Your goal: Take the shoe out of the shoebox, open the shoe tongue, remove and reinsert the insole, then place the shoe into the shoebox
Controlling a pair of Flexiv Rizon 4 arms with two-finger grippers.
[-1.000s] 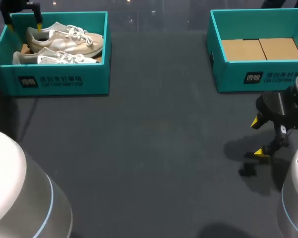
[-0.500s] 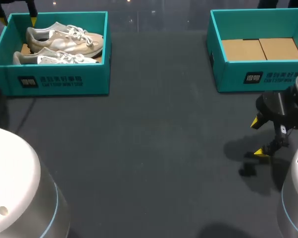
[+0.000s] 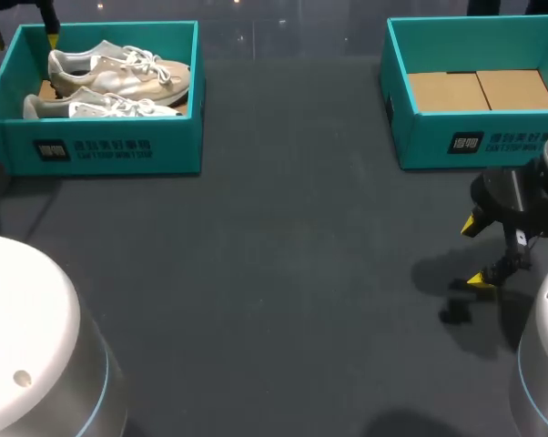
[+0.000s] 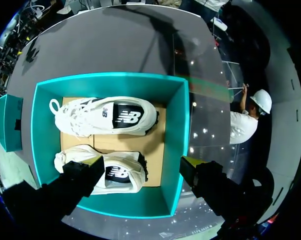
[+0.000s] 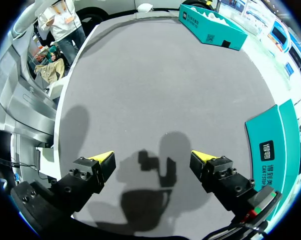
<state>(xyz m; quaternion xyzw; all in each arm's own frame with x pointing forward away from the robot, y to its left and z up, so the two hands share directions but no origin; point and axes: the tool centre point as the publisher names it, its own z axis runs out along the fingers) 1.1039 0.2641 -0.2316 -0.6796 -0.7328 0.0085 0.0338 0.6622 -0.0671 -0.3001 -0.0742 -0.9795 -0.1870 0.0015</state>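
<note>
Shoebox (image 4: 176, 125) holding two shoes (image 4: 113, 116) sat directly under the released left gripper (image 4: 140, 166); the right gripper (image 5: 153, 161) hung spread wide above the worktop (image 5: 155, 75).

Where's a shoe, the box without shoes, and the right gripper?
shoe (image 3: 119, 77): head view, side of the rear shoe.
box without shoes (image 3: 429, 141): head view, front wall.
right gripper (image 5: 152, 158): right wrist view, midway between its yellow tips.
</note>
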